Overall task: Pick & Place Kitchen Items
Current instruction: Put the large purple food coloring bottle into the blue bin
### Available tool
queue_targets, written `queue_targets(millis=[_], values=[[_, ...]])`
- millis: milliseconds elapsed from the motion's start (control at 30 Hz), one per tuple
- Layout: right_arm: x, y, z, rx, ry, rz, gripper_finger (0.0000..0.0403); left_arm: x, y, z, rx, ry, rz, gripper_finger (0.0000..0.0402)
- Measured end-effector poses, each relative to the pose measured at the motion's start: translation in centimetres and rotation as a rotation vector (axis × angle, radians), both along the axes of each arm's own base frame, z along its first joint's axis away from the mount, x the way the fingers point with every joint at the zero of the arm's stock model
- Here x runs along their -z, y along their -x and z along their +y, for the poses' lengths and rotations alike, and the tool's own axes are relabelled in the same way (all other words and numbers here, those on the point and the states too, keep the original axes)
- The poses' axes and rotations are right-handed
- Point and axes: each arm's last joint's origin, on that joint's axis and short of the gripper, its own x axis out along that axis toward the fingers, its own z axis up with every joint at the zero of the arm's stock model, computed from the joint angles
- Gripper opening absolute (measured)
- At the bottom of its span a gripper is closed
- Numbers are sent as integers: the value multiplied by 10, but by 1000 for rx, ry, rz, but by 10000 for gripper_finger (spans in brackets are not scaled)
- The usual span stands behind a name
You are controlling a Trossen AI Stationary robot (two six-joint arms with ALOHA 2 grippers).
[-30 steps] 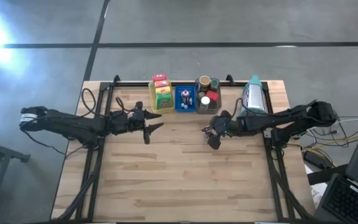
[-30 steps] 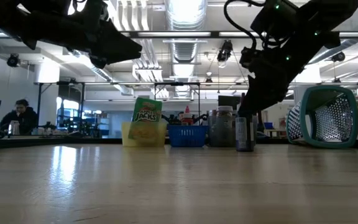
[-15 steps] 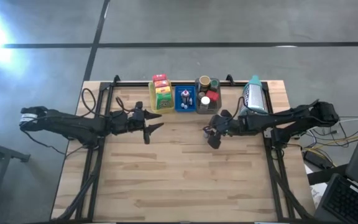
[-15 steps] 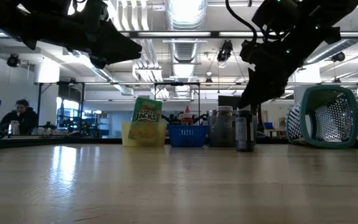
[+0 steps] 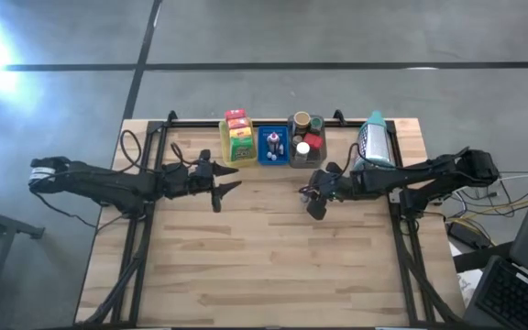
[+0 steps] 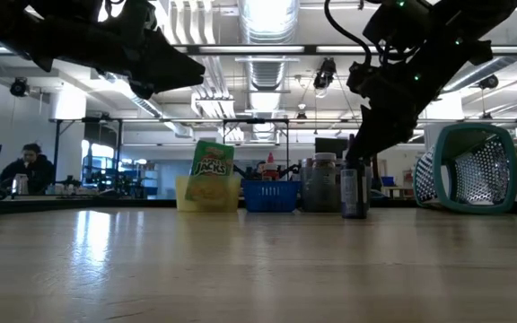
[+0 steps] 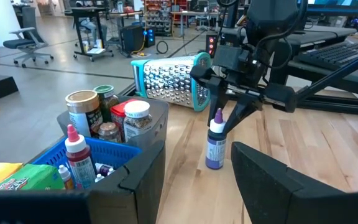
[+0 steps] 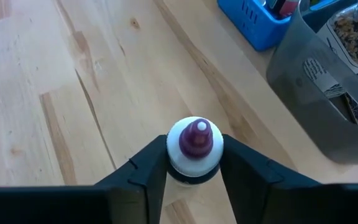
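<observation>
A small bottle (image 7: 215, 148) with a purple tip, a white cap and a purple-blue label stands upright on the table in front of the grey tray (image 5: 306, 151). My right gripper (image 8: 194, 163) comes down on it at a slant and is shut on its cap; the low view shows the same bottle (image 6: 354, 193) under that gripper (image 6: 359, 163). My left gripper (image 5: 220, 188) hovers open and level over the table's left half, touching nothing. My right gripper pinches the bottle's white cap (image 8: 194, 160), just below the purple tip, between its two fingers (image 8: 153, 165), one on each side. The fingers slant down from the table's right side. The bottle is upright, its base on the table.
Along the far edge stand a yellow tray (image 5: 224, 154) with snack boxes, a blue tray (image 5: 273, 160) with small bottles and the grey tray with jars. A teal mesh basket (image 5: 374, 142) lies on its side at the far right. Bare wood lies toward the near edge.
My right gripper has stayed over the small bottle, and in the low view its fingers have drawn in around the bottle's top. The bottle still stands where it was.
</observation>
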Motion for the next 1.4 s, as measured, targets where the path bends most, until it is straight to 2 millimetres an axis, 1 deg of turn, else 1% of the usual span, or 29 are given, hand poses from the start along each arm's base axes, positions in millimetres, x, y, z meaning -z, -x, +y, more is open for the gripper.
queue_targets(millis=[167, 433, 667, 900, 1167, 1400], values=[[0, 0, 0, -2, 1, -7, 118, 0, 0, 0, 0, 0, 0, 190], [-1, -2, 0, -2, 2, -24, 131, 0, 0, 0, 0, 0, 0, 190], [-2, -2, 0, -2, 1, -27, 115, 0, 0, 0, 0, 0, 0, 190], [-2, -2, 0, 0, -1, -28, 131, 0, 0, 0, 0, 0, 0, 190], [-2, -2, 0, -1, -2, -32, 113, 0, 0, 0, 0, 0, 0, 190], [-3, -3, 0, 6, -8, -49, 129, 0, 0, 0, 0, 0, 0, 190]])
